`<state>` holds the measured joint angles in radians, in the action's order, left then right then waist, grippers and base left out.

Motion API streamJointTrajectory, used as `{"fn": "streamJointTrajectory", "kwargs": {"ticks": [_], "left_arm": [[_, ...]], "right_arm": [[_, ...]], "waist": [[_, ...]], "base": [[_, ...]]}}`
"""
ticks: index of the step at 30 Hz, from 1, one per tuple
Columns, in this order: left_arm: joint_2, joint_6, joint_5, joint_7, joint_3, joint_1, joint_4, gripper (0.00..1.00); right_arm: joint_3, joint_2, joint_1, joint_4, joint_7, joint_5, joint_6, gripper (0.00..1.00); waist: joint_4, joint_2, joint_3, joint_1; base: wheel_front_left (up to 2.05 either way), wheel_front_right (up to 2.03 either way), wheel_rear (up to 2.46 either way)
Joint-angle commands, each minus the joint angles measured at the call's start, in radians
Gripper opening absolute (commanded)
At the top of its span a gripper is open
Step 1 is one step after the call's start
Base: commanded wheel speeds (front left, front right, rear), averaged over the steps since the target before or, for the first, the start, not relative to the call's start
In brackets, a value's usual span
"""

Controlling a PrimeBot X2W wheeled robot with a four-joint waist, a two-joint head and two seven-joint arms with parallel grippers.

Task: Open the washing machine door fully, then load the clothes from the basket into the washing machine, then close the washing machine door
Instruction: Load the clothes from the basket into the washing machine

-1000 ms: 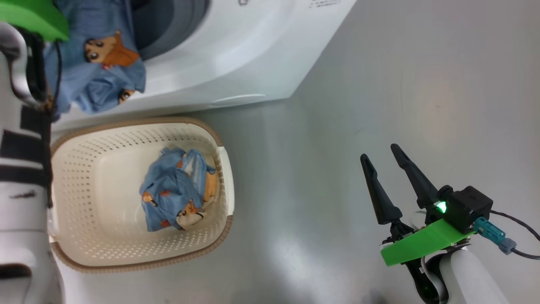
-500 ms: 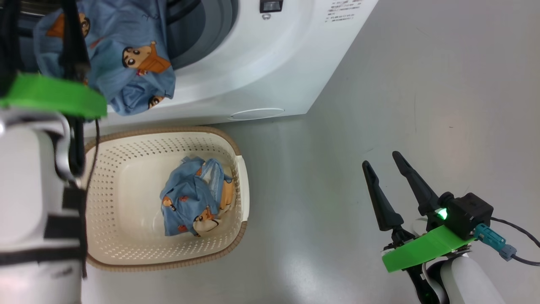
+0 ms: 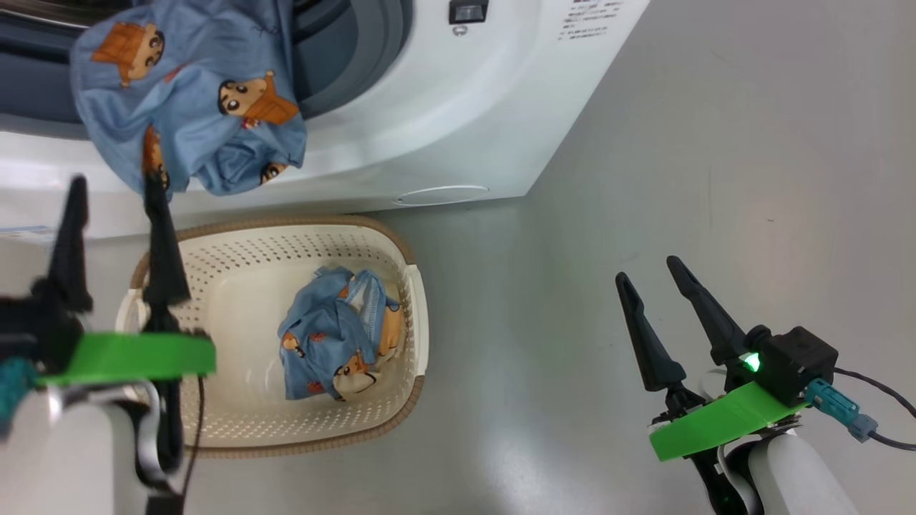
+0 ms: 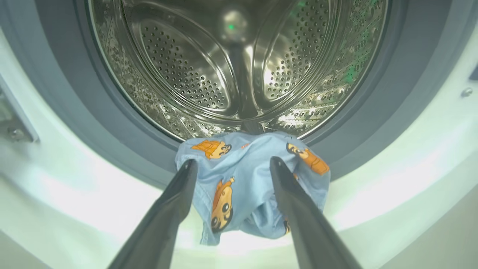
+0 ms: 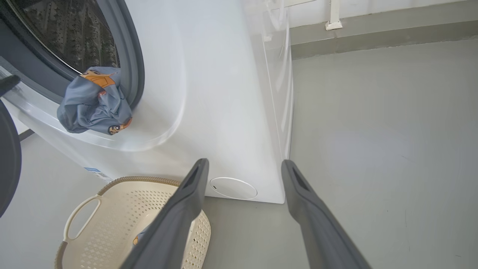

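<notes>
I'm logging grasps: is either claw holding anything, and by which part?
Nothing is held. The left claw is open in front of the blue bear cloth draped on the rim of the washing machine; the right claw is open above the floor.

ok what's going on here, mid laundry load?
Robot is loading the washing machine. One blue bear-print piece hangs over the drum opening's lip, half out; the left gripper is open just in front of it, gripping nothing. A second piece lies in the basket. The right gripper is open, idle over the floor.
</notes>
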<state>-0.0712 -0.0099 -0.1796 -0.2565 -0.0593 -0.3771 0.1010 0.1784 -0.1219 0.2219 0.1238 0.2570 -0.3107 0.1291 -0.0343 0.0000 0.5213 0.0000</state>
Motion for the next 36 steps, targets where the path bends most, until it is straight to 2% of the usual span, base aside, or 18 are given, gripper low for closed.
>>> {"fn": "streamJointTrajectory", "kwargs": {"ticks": [1,10,20,36], "left_arm": [[-0.020,0.002,0.004,-0.005,-0.028,0.024,-0.034,1.00],[0.010,0.023,-0.016,-0.005,-0.020,0.199,-0.112,1.00],[0.020,0.076,-0.045,-0.005,-0.022,0.328,-0.133,1.00],[0.021,0.112,-0.062,-0.005,0.021,0.360,-0.102,1.00]], "right_arm": [[0.020,-0.001,-0.033,-0.023,0.005,0.002,0.002,1.00],[0.027,-0.009,-0.039,-0.020,0.005,0.001,0.002,1.00],[0.035,-0.017,-0.045,-0.018,0.005,0.000,0.002,1.00],[0.032,-0.019,-0.039,-0.016,0.005,-0.004,0.002,1.00]], "waist": [[0.003,0.0000,-0.003,0.0000],[0.014,0.0000,-0.017,0.0000],[0.012,0.0000,-0.026,0.0000],[0.010,0.0000,-0.014,0.0000]], "base": [[0.00,0.00,0.00],[0.00,0.00,0.00],[0.00,0.00,0.00],[0.00,0.00,0.00]]}}
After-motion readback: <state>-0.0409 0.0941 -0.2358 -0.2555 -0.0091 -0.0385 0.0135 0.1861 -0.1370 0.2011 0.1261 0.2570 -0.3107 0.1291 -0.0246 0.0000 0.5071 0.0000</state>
